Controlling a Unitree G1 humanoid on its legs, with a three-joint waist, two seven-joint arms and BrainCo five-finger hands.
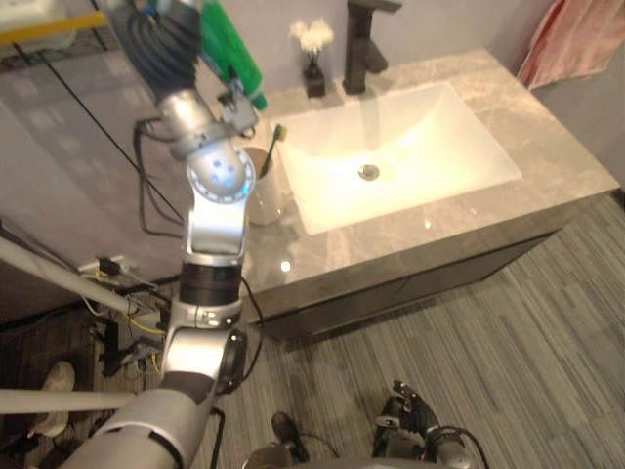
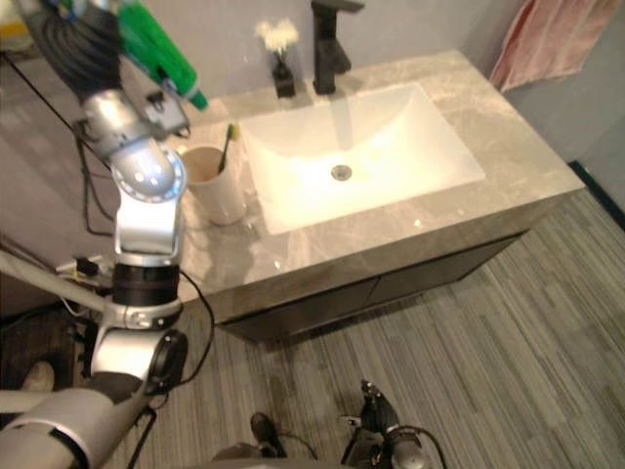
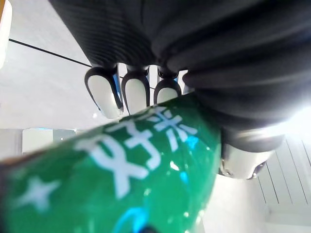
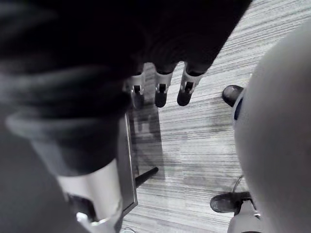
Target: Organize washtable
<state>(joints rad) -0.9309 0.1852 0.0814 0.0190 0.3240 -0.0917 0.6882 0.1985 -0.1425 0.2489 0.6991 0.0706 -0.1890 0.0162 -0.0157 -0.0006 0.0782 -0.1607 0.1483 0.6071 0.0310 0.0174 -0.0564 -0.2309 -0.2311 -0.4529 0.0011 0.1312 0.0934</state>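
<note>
Above the left end of the tabletop (image 2: 508, 147), the left robot hand (image 3: 133, 94) was raised high with its fingers curled round a green bottle (image 2: 161, 54). The bottle was tilted, its lower end pointing down toward the sink side, and it was clear of the stone surface. From up close, the fingers (image 3: 104, 94) wrapped over the bottle's green body and white lettering showed on its side.

Just below the bottle a cream cup (image 2: 215, 186) stood upright on the tabletop, beside the left edge of the white sink (image 2: 391, 147). A toothbrush (image 2: 227, 145) with a green handle leaned inside it. At the back of the sink stood a black tap (image 2: 330, 39), and near it, to its left, a small dark vase of white flowers (image 2: 281, 59). A pink towel (image 2: 552, 39) hung on the wall past the right end.

The right robot hand (image 4: 160, 92) hung low over the striped floor (image 2: 488, 342), fingers loose and pointing down, with nothing in them.
</note>
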